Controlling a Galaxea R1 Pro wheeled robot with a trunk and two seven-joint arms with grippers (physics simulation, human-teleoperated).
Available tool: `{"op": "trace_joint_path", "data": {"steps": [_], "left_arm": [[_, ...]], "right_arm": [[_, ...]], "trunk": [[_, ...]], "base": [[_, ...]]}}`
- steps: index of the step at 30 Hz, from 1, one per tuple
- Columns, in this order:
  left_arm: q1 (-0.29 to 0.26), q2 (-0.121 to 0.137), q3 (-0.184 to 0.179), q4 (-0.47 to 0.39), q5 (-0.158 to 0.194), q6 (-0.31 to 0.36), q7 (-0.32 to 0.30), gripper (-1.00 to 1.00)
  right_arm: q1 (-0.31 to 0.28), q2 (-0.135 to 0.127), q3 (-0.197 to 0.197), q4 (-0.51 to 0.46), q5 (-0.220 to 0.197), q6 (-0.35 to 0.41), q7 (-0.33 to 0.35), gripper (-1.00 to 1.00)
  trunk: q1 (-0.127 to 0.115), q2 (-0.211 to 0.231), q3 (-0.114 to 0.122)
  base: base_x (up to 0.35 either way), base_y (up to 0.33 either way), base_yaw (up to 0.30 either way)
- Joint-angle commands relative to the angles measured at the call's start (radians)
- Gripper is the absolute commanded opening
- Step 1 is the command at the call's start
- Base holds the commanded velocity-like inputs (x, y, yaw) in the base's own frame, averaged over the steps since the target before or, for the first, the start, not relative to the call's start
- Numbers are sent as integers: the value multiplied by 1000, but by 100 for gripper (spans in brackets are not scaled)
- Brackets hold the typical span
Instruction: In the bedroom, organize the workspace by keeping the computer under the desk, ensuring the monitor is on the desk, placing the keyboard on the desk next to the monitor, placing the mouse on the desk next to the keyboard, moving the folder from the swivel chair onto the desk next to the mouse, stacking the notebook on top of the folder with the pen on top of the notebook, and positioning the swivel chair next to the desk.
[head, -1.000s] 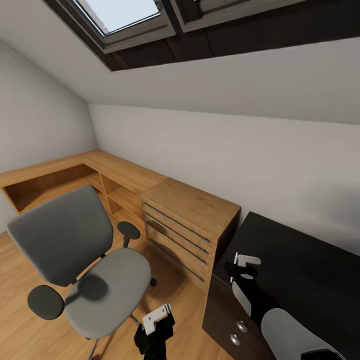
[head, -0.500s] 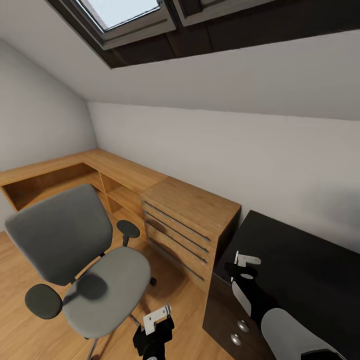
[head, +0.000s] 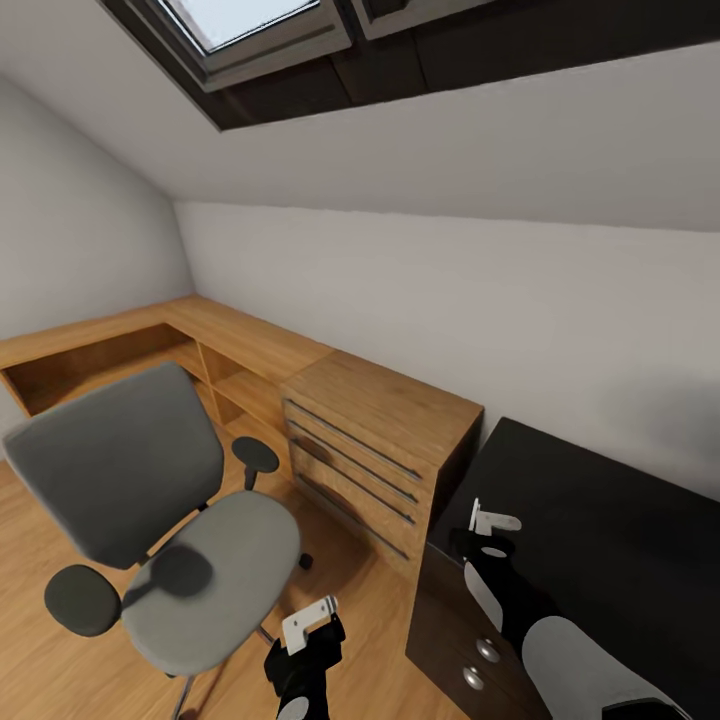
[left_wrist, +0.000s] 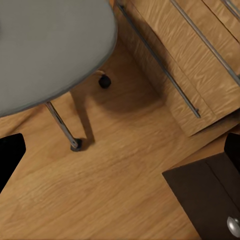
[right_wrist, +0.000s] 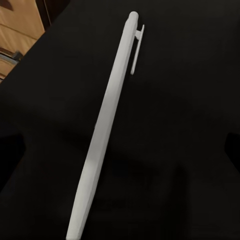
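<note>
Here the pen (right_wrist: 107, 120) lies on the desk (right_wrist: 190, 150), unmarked

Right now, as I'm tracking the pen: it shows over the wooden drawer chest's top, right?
Not the chest. The pen shows over the black desk top, as the right wrist view makes plain.

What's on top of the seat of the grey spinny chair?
Nothing that shows: the swivel chair has a bare grey seat with no folder on it. One black armrest casts a shadow over part of the seat, but that bit can still be seen.
</note>
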Motion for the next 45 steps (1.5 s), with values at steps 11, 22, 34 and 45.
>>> {"op": "trace_joint_path", "data": {"steps": [11,22,34,45], "left_arm": [[-1,1,-4,-1,9,-12,5,100],[-1,1,-4,-2,9,-12,6,100],[-1,0,-5,-3,9,-12,7,100],[-1,0,-5,-3,9,-12,7,100]], "right_arm": [[-1,-1,8,-2,-9,6,-9,100],[-1,-2,8,-3,-9,9,-9,100],[-1,-2,8,-3,-9,10,-9,100],[-1,-2,8,-5,-9,11,-11,-100]], "trunk": [[27,-50,-23],[50,-92,-42],[58,-106,-48],[58,-106,-48]], "base": [[0,0,0],[0,0,0],[0,0,0],[0,0,0]]}}
